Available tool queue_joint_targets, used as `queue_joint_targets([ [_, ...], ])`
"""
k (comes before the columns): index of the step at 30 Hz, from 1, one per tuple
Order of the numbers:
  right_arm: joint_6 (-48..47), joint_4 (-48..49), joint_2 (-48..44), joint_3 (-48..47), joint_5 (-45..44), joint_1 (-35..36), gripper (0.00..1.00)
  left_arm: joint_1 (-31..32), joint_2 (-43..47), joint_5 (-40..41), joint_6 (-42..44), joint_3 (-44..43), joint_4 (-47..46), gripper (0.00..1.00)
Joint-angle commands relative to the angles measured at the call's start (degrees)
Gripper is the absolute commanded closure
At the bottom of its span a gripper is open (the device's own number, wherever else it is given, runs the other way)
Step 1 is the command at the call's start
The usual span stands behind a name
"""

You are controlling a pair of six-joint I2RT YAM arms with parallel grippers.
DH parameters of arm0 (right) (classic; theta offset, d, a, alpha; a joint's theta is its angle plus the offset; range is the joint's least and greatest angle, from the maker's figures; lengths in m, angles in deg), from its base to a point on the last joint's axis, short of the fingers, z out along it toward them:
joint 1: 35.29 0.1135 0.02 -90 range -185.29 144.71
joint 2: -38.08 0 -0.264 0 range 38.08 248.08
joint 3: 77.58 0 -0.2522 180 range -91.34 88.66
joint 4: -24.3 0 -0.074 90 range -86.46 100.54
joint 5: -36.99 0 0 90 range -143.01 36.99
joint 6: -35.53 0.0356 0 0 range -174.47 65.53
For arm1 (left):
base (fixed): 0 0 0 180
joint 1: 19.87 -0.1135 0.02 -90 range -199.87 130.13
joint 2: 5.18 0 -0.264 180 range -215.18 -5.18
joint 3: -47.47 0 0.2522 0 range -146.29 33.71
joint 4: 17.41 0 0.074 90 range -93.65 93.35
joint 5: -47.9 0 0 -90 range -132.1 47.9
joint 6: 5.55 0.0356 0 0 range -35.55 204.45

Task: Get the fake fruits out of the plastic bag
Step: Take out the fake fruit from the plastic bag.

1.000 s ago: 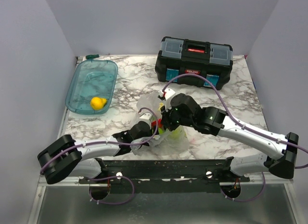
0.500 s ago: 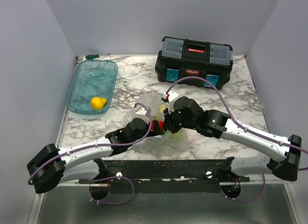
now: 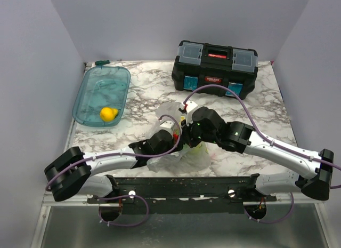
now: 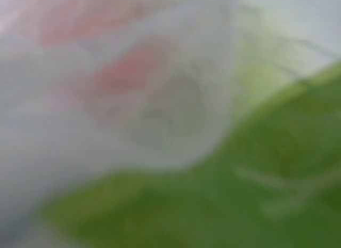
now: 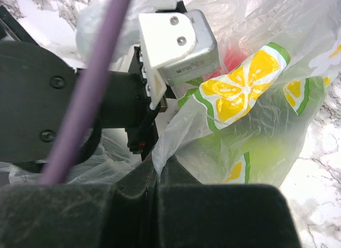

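Plastic bag pinched tight between right fingers; left fingers hidden inside it, open or closed I cannot tell.

The top view is bright and even, lit from above; the arms and the toolbox throw only soft, short shadows on the counter. The left wrist view is wholly out of focus, with smears of white, pink and green, probably the plastic bag against the lens. In the right wrist view the bag's print is sharp at centre and the marble at upper left blows out white. The purple cable and the right tool along the bottom are blurred.
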Motion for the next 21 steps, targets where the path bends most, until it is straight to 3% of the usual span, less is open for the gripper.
queue_joint_targets([
  [1,-0.29,1.30,-0.07,-0.40,0.58,-0.10,0.99,0.39,-4.53,-0.81,0.19,-1.34,-0.20,0.13],
  [6,-0.22,0.73,-0.65,-0.47,-0.09,-0.09,0.99,0.45,-7.11,-0.46,-0.26,-2.32,-0.43,0.20],
  [11,-0.12,0.23,-1.82,0.22,-1.10,-0.04,0.99,0.40,-2.91,-0.58,0.81,-1.57,-0.23,0.33],
  [16,1.75,0.40,-3.08,3.23,-5.07,-0.04,0.99,0.32,6.76,-2.07,2.60,-1.42,3.16,0.45],
  [21,7.86,-0.46,-3.88,6.11,-14.14,-0.09,0.99,-0.14,19.11,-7.71,4.46,-0.50,6.93,0.46],
])
